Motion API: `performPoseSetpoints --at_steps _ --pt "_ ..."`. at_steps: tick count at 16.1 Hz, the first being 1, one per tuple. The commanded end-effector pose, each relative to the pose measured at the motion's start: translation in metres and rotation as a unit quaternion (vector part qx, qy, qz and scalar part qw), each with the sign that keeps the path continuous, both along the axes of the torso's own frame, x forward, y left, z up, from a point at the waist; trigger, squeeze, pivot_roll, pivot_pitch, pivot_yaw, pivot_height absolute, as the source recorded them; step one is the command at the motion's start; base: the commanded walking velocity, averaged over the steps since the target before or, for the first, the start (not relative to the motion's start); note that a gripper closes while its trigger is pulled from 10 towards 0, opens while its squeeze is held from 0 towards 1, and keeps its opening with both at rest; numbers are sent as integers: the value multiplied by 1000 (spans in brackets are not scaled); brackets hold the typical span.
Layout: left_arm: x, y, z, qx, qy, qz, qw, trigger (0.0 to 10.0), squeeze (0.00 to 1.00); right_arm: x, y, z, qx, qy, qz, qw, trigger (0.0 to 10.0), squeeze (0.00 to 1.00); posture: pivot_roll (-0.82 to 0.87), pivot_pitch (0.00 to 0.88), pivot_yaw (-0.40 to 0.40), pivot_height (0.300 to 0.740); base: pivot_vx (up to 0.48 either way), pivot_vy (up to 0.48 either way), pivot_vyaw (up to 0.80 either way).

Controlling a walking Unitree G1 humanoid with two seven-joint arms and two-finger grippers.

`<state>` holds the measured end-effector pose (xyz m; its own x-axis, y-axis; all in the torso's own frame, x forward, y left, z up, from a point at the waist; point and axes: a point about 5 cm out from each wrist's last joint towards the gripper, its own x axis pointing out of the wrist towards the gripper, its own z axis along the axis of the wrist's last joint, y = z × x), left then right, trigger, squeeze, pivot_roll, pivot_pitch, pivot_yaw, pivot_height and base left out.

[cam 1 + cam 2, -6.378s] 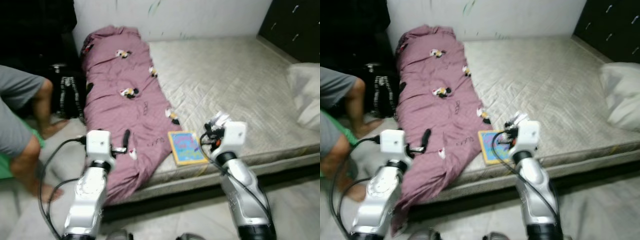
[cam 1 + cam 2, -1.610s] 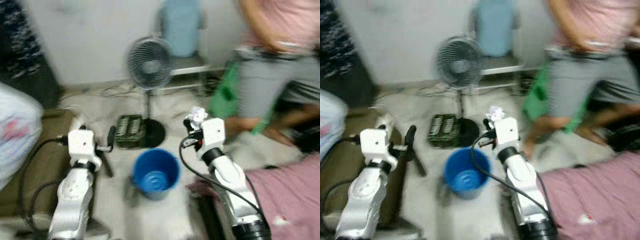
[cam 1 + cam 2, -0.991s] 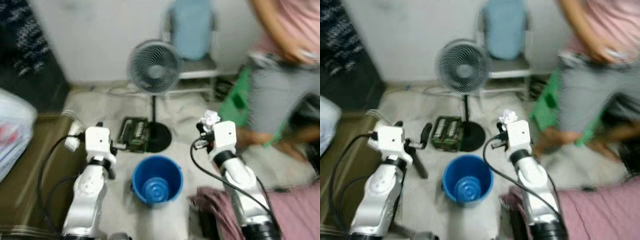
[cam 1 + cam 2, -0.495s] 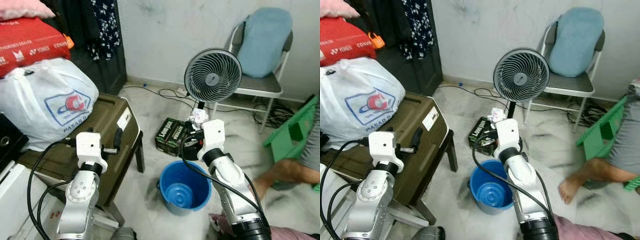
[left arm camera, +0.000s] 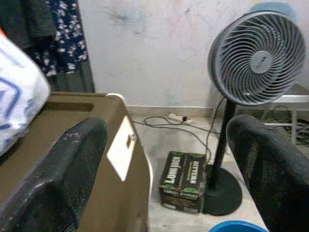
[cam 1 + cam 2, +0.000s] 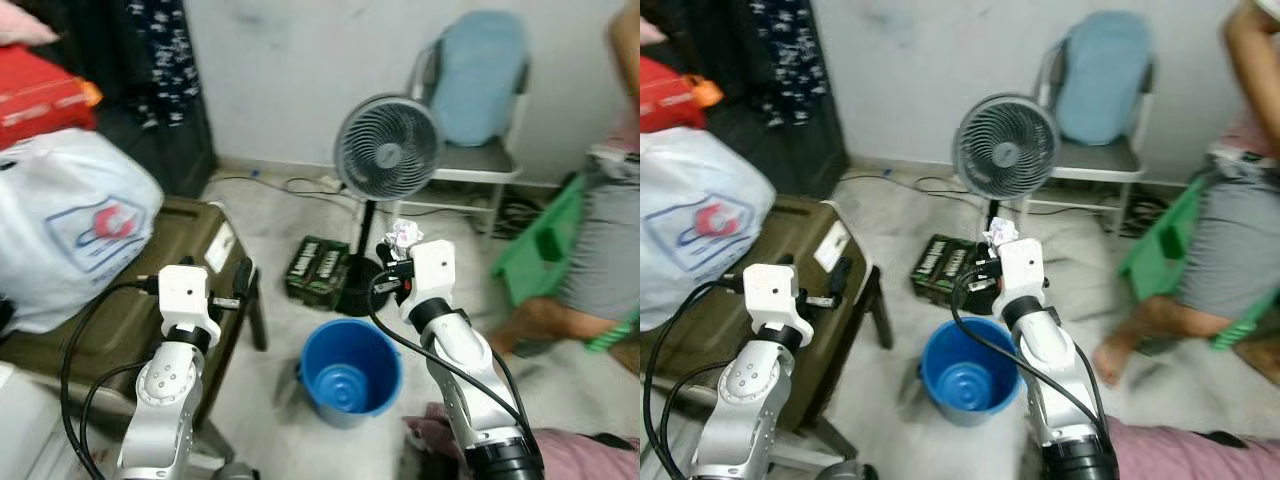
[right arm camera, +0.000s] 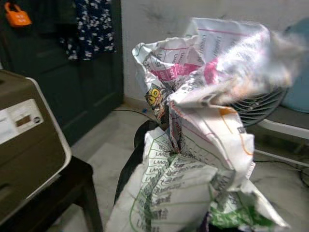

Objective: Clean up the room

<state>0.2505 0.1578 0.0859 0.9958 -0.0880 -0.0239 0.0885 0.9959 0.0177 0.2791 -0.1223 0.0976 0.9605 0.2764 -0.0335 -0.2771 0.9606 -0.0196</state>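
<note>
While the right pincer (image 6: 397,262) grips a crumpled wad of printed paper (image 6: 402,233) near the centre of the frame, the blue bucket (image 6: 349,371) sits open on the floor just below and slightly left of it, so the disposal looks close but not yet done. Judging by the pictures, the paper is already collected and carried to the bin; what remains is to bring it over the bucket's mouth and let go. In the right wrist view the wad (image 7: 203,130) stands up from the fingers, its long axis roughly along them, the bunched top flaring away from the pincer, with no clear front or back. The left pincer (image 6: 243,285) hovers at lower left beside the olive case (image 6: 120,310), its fingers (image 5: 60,174) spread apart and holding nothing. A standing fan (image 6: 386,152), a dark carton (image 6: 317,270) and a chair (image 6: 470,100) lie beyond the bucket, and a person (image 6: 605,215) sits at the right edge.
</note>
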Motion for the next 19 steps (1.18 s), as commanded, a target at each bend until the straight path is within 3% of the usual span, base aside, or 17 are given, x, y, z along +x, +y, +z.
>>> performPoseSetpoints --at_steps 1,10,19 --pt "1 0 3 0 -5 -4 1000 10000 0 2 -1 1 2 0 -2 1000 10000 0 -39 0 -24 740 337 0 0" --pt "1 0 3 0 -4 -5 1000 10000 0 3 1 -1 0 5 -1 1000 10000 0 -35 0 -21 740 376 55 0" --pt "2 -4 0 3 2 -7 1000 10000 0 4 1 -4 -1 11 -4 1000 10000 0 -57 0 -18 740 0 0 0"
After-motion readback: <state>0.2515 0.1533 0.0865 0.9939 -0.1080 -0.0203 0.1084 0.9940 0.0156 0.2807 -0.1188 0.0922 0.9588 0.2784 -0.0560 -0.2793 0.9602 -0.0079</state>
